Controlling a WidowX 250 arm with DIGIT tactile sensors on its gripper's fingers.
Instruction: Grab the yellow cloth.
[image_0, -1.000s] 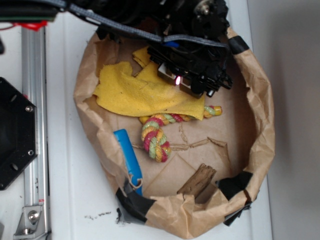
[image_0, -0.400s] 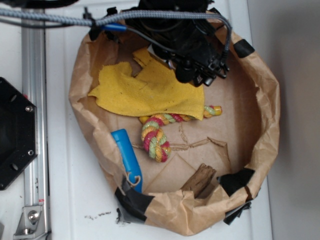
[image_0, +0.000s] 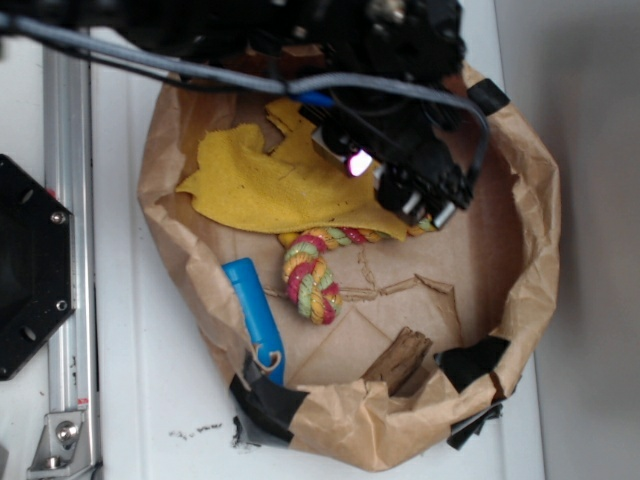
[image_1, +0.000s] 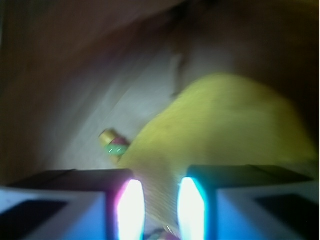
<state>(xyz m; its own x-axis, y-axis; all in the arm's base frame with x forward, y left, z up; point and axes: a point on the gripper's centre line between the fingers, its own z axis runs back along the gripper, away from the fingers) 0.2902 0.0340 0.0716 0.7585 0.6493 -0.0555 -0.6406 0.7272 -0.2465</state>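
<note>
Gripper (image_1: 156, 210) hovering over yellow cloth (image_0: 270, 185) inside paper bag (image_0: 530, 250), fingers (image_1: 131, 207) sitting slightly apart, cloth showing between

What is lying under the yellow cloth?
The rope toy runs under the yellow cloth's lower edge, its tip emerging beyond. Brown bag paper lies beneath. Anything else underneath is hidden.

Exterior view: evenly and brightly lit, the white desk (image_0: 150, 400) near washed out; the dark arm along the top edge is blurred. Wrist view: dim, heavily blurred, corners dark; two glaring white patches at the bottom edge; the yellow cloth (image_1: 225, 130) is out of focus.
</note>
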